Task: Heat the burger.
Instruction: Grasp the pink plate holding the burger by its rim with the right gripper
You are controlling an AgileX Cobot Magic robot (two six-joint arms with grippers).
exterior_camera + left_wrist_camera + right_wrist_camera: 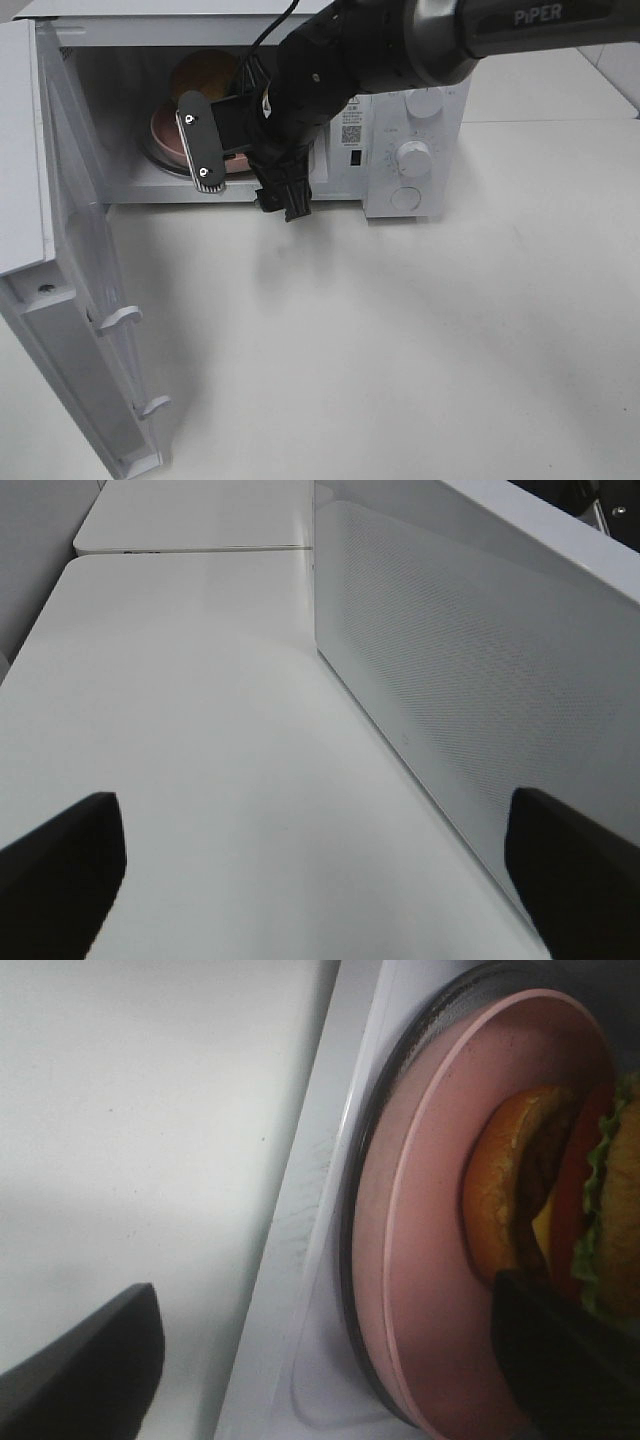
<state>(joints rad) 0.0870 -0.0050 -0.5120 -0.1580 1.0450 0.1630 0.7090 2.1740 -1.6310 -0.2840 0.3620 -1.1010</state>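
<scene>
From the high camera you see a boxy white microwave [415, 130] with two round knobs on its smooth front. Its door [60, 250] is swung wide to the left over a matte white table [400, 350]. The burger [205, 70] sits inside the cavity on a round pink plate [163, 128]; only the glossy golden bun dome shows here. The glossy black right arm [400, 40] reaches across the opening and hides much of the plate.

Your left wrist camera shows none of that cavity. It gives you bare tabletop and, alongside, a flat white panel [470, 680] covered in fine dots, which looks like the door's outer face. The left gripper [320, 880] is released: its two dark, blunt fingers [60, 880] stand far apart at the picture's edges with only table between them.

The right wrist camera adds the detail the high view lacks: the burger's layers, with a crusty orange bun edge, red tomato, frilly green lettuce and a sliver of yellow cheese. The plate has a thin raised lip and rests on a dark-rimmed round turntable [345, 1250] on the smooth white cavity floor. The right gripper [320, 1310] is spread wide and grasps nothing. One finger hangs over the table, and the other overlaps the burger's edge; you cannot tell whether it touches.
</scene>
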